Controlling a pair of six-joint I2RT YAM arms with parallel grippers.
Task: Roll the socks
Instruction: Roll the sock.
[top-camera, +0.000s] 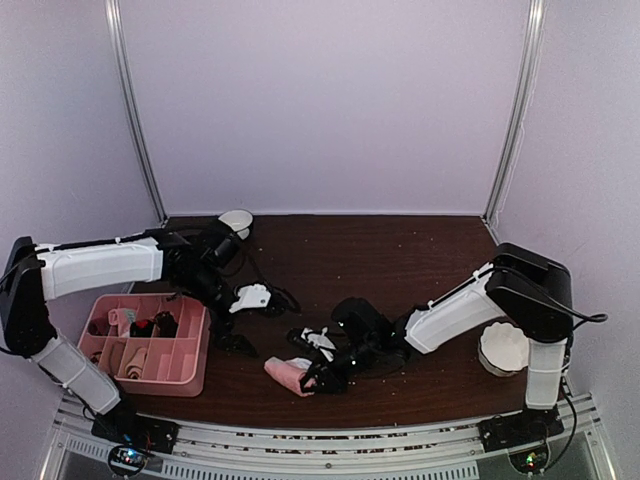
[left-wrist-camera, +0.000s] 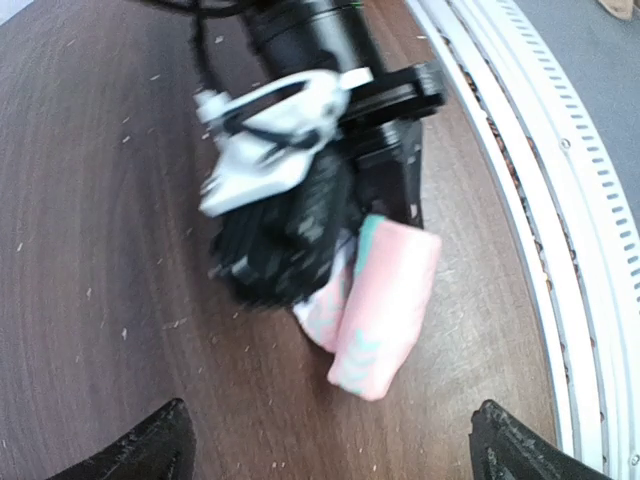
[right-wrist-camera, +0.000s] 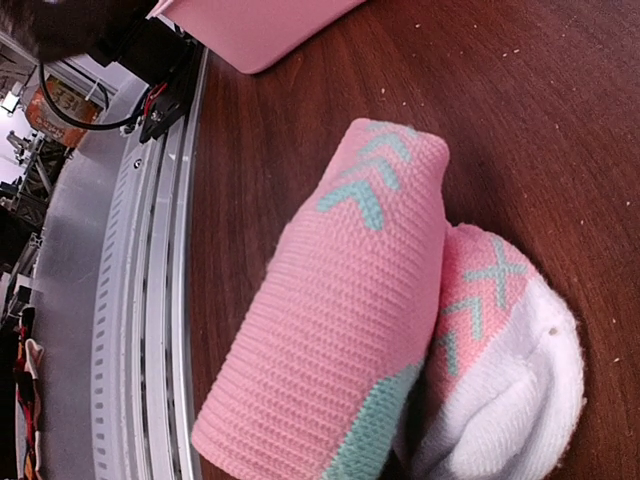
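Pink sock roll (right-wrist-camera: 340, 330) lies right beneath my right pincer (top-camera: 322, 378), close to the rail (right-wrist-camera: 150, 300) at the near edge of the counter (top-camera: 400, 255); I clench it. My left pincer (left-wrist-camera: 335, 448) hangs released just beside it, pink tray (top-camera: 197, 352) at its left, counter running wide beyond.
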